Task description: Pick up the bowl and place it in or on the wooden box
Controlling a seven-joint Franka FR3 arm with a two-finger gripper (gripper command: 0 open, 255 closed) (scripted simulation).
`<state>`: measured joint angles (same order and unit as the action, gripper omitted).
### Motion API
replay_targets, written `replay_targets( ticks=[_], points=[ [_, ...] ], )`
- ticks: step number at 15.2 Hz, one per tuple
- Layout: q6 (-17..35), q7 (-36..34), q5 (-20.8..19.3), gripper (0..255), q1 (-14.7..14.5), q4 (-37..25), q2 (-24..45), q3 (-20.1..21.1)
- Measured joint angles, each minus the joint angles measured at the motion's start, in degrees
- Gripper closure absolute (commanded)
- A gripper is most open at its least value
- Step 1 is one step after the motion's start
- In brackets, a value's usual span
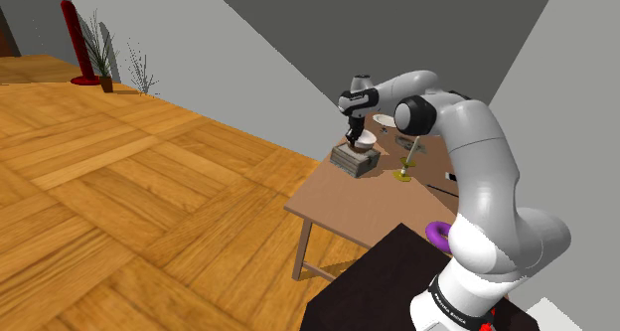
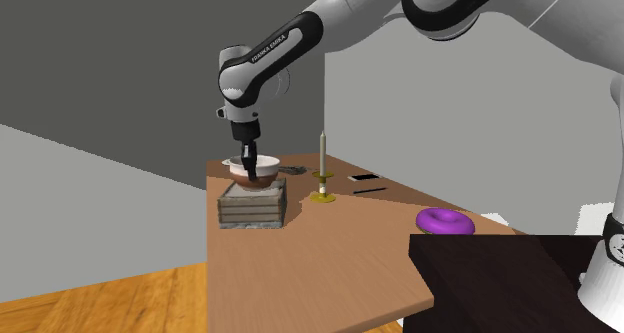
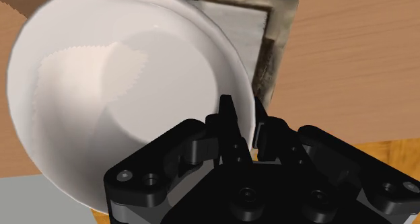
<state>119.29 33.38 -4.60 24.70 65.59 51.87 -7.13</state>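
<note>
There is one bowl (image 2: 250, 172). It is round and fairly deep, plain white inside, and its outer wall looks reddish brown in the second exterior view. The wrist view (image 3: 121, 88) shows a smooth, bare hollow with nothing in it. The bowl sits at the top of the single wooden box (image 2: 251, 204), a low crate of weathered grey-brown slats that stands near the far left corner of the desk (image 2: 320, 261). I cannot tell whether the bowl's base rests on the box or hangs just above it.

The one black gripper (image 3: 246, 125) comes down from above and is clamped on the bowl's rim. One of its fingers (image 3: 229, 118) is inside the rim and the other is outside.

To the second exterior view's right of the box stands one pale candle in a yellowish holder (image 2: 322, 171). One purple ring (image 2: 445, 221) lies nearer, beside the dark stand (image 2: 500, 281).
</note>
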Motion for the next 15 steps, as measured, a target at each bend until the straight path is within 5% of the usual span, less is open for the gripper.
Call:
replay_targets(
  ticks=[5,6,15],
  points=[
    [0.18,-0.02,0.01,255,0.02,-0.11,0.26,0.00],
    [0.18,-0.02,0.01,0,0.02,-0.12,0.27,0.00],
    [-2.48,0.08,-0.05,0,-0.30,-0.46,-2.11,-0.05]
  ],
)
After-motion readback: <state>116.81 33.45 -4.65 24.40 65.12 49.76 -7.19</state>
